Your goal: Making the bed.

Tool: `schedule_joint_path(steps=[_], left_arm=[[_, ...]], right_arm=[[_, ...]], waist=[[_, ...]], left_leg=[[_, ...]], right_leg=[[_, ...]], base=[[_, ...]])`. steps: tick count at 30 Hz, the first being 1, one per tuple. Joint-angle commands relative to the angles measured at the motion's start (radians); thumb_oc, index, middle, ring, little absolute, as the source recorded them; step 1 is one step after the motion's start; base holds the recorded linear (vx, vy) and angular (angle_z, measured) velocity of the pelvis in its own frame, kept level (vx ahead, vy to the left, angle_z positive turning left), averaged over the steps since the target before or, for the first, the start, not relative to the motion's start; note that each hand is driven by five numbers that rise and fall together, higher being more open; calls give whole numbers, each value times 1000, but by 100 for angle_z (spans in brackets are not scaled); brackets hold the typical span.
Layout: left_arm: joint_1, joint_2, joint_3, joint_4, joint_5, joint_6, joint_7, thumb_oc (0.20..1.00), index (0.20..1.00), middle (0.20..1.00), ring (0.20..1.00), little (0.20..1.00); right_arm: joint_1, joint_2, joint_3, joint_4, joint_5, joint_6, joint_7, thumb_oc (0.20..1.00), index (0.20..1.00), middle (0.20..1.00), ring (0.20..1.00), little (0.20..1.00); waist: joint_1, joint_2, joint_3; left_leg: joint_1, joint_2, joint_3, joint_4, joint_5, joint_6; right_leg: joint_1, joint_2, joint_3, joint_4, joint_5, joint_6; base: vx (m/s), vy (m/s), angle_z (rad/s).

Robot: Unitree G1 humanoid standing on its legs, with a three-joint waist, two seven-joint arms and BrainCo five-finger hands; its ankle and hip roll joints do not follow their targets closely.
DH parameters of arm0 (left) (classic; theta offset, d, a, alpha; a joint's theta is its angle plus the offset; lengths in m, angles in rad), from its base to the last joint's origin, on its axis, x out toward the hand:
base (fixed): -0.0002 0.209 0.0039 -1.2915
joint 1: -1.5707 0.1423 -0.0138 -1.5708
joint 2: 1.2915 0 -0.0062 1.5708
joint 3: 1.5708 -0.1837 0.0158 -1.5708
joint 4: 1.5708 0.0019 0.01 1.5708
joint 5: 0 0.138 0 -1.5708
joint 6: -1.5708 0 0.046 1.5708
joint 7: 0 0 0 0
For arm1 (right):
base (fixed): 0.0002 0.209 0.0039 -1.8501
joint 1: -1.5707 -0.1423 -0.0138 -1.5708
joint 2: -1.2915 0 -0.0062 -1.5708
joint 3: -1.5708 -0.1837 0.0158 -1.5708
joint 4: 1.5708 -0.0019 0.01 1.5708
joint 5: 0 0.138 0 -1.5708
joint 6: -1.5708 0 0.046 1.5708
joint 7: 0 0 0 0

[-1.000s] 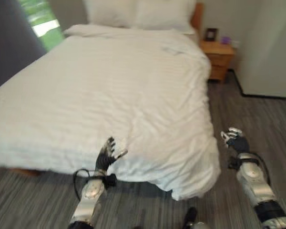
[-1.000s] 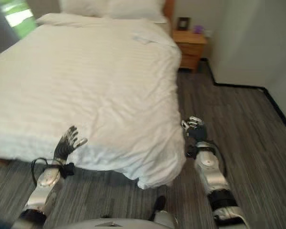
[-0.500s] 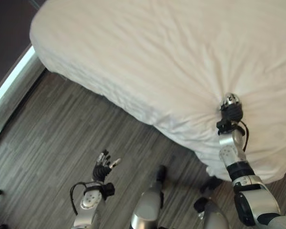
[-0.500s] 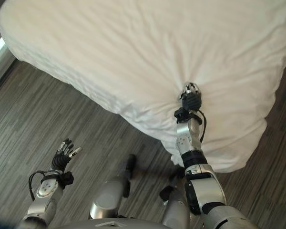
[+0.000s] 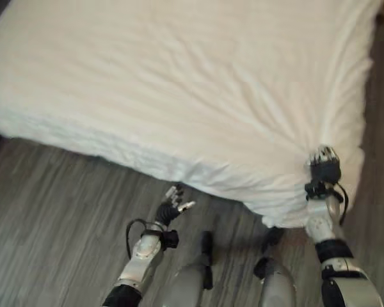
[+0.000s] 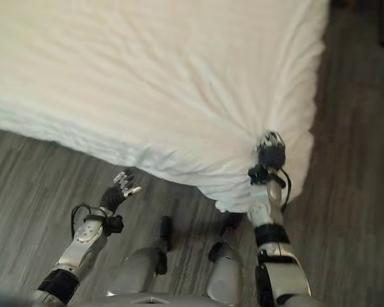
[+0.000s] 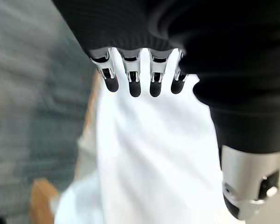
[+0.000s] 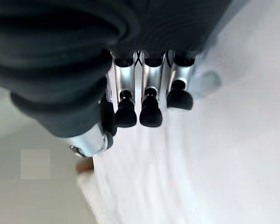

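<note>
White duvet (image 5: pixel 179 83) covers the bed above the grey wood floor (image 5: pixel 45 217). The right hand (image 5: pixel 324 167) pinches its gathered corner with curled fingers. The left hand (image 5: pixel 172 208) hangs loosely spread, holding nothing, just below the duvet's edge

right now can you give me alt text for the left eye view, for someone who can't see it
The robot's right hand is closed on the white duvet near the bed's corner, with creases fanning out from its grip. The left hand hangs open over the grey wood floor, just short of the bed's edge.
</note>
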Motion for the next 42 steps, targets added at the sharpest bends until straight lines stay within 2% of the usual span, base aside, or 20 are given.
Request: schedule_joint_path(steps=[1, 2, 3, 4, 5, 7, 9, 11, 15, 16, 18, 20, 26, 29, 31, 32, 37, 39, 41, 42], left_arm=[[-35, -72, -5, 16, 57, -7, -16, 1000, 1000, 1000, 1000, 1000], [-35, -65, -13, 9, 63, 4, -19, 1000, 1000, 1000, 1000, 1000], [-28, -60, -12, 9, 67, 8, -20, 1000, 1000, 1000, 1000, 1000], [-21, -58, -10, 7, 68, 8, -20, 1000, 1000, 1000, 1000, 1000], [6, -46, 10, -4, 66, 15, -26, 1000, 1000, 1000, 1000, 1000], [36, -40, 28, -10, 65, 19, -25, 1000, 1000, 1000, 1000, 1000], [73, -41, 49, -11, 63, 19, -28, 1000, 1000, 1000, 1000, 1000], [94, -41, 64, -14, 75, 15, -25, 1000, 1000, 1000, 1000, 1000], [145, -62, 103, -23, 62, 0, 1, 1000, 1000, 1000, 1000, 1000], [153, -71, 109, -26, 46, -7, 8, 1000, 1000, 1000, 1000, 1000], [170, -92, 117, -25, 20, -18, 24, 1000, 1000, 1000, 1000, 1000], [168, -112, 109, -4, -12, -22, 25, 1000, 1000, 1000, 1000, 1000], [189, -127, 61, -64, -174, 3, -63, 1000, 1000, 1000, 1000, 1000], [184, -123, 40, -109, -178, 12, -73, 1000, 1000, 1000, 1000, 1000], [175, -126, 35, -120, -173, 13, -58, 1000, 1000, 1000, 1000, 1000], [144, -139, 22, -112, -149, 10, -28, 1000, 1000, 1000, 1000, 1000], [122, -125, 12, -137, -122, 14, 0, 1000, 1000, 1000, 1000, 1000], [122, -110, 6, -141, -120, 21, -2, 1000, 1000, 1000, 1000, 1000], [106, -90, -4, -141, -103, 27, 7, 1000, 1000, 1000, 1000, 1000], [105, -90, -3, -140, -103, 27, 8, 1000, 1000, 1000, 1000, 1000]], right_arm=[[136, -141, -2, 75, -102, 27, -38, 200, 200, 200, 200, 200], [148, -133, 39, 70, -156, 41, -34, 200, 200, 200, 200, 200], [151, -139, 73, 68, -207, 51, -34, 304, 304, 304, 304, 304], [155, -134, 77, 64, -214, 52, -39, 1000, 1000, 1000, 1000, 1000], [174, -152, 140, 17, -331, 77, -25, 1000, 1000, 1000, 1000, 1000], [190, -167, 179, -32, -415, 93, -28, 1000, 1000, 1000, 1000, 1000], [185, -223, 269, -131, -558, 103, -10, 1000, 1000, 1000, 1000, 1000], [200, -261, 296, -195, -642, 110, -10, 1000, 1000, 1000, 1000, 1000], [225, -325, 352, -288, -832, 119, -19, 1000, 1000, 1000, 1000, 1000], [229, -336, 365, -310, -877, 129, -24, 1000, 1000, 1000, 1000, 1000], [256, -357, 372, -346, -938, 138, -24, 1000, 1000, 1000, 1000, 1000], [274, -356, 380, -349, -950, 144, -20, 1000, 1000, 1000, 1000, 1000], [246, -363, 427, -306, -959, 166, -5, 1000, 1000, 1000, 1000, 1000], [231, -351, 438, -300, -971, 174, -8, 1000, 1000, 1000, 1000, 1000], [224, -346, 442, -300, -969, 174, -16, 1000, 1000, 1000, 1000, 1000], [212, -340, 450, -300, -972, 173, -30, 1000, 1000, 1000, 1000, 1000], [195, -318, 467, -330, -990, 178, -34, 1000, 1000, 1000, 1000, 1000], [200, -307, 467, -333, -1002, 179, -37, 1000, 1000, 1000, 1000, 1000], [181, -293, 484, -330, -1044, 188, -46, 1000, 1000, 1000, 1000, 1000], [179, -292, 484, -329, -1044, 188, -46, 1000, 1000, 1000, 1000, 1000]], waist=[[43, 155, 84], [65, 130, 54], [79, 117, 35], [85, 112, 36], [106, 91, -3], [120, 81, -21], [150, 89, -40], [154, 100, -46], [156, 115, -32], [172, 119, -21], [201, 121, -2], [207, 116, -5], [195, 139, -31], [202, 130, -38], [206, 131, -42], [204, 129, -49], [193, 106, -82], [200, 83, -85], [199, 47, -69], [200, 44, -68]], left_leg=[[48, 103, 68, -134, 98, -95], [69, 122, 156, -134, 115, -85], [76, 132, 195, -131, 123, -83], [86, 133, 205, -132, 123, -86], [102, 153, 282, -127, 139, -82], [112, 168, 333, -126, 149, -85], [119, 245, 402, -116, 237, -130], [129, 290, 430, -106, 277, -158], [132, 359, 427, -3, 291, -198], [114, 366, 356, 59, 306, -216], [75, 298, 116, 130, 274, -202], [71, 220, -35, 170, 190, -169], [49, 115, -142, 229, 142, -132], [1, 81, -104, 155, 106, -128], [-6, 92, -71, 79, 140, -134], [-15, 120, -25, -59, 191, -143], [-6, 162, 60, -117, 231, -126], [3, 139, 66, -114, 222, -110], [42, 69, 78, -104, 151, -45], [43, 62, 81, -105, 147, -40]], right_leg=[[266, -65, -216, 328, -501, 211], [332, -69, -296, 385, -525, 202], [370, -65, -325, 385, -529, 198], [374, -63, -317, 381, -528, 198], [436, -52, -355, 382, -523, 201], [456, -46, -354, 375, -500, 209], [519, 62, -317, 233, -613, 156], [540, 130, -284, 150, -637, 128], [585, 180, -248, 48, -636, 105], [594, 187, -219, 36, -638, 97], [601, 182, -157, 33, -644, 84], [603, 168, -115, 27, -632, 84], [620, 163, -85, 13, -618, 81], [643, 178, -63, 12, -651, 97], [650, 187, -62, 12, -662, 104], [666, 196, -76, 12, -678, 117], [720, 199, -97, 63, -722, 147], [717, 175, -91, 114, -713, 160], [649, 67, -95, 355, -561, 233], [645, 58, -92, 364, -563, 240]], base=[[-122, 86, -242], [-162, 92, -238], [-128, 44, -222], [-110, -37, -183], [-70, -40, -208], [-131, -116, -224], [-229, -336, -154], [-182, -365, -100], [-141, -315, -103], [-92, -232, -58], [-60, -153, -98], [-31, -102, -141], [95, -40, -32], [289, -16, 21], [323, 44, 13], [398, 81, -5], [565, 81, 19], [446, 101, -1], [454, 208, -7], [480, 268, 13]])
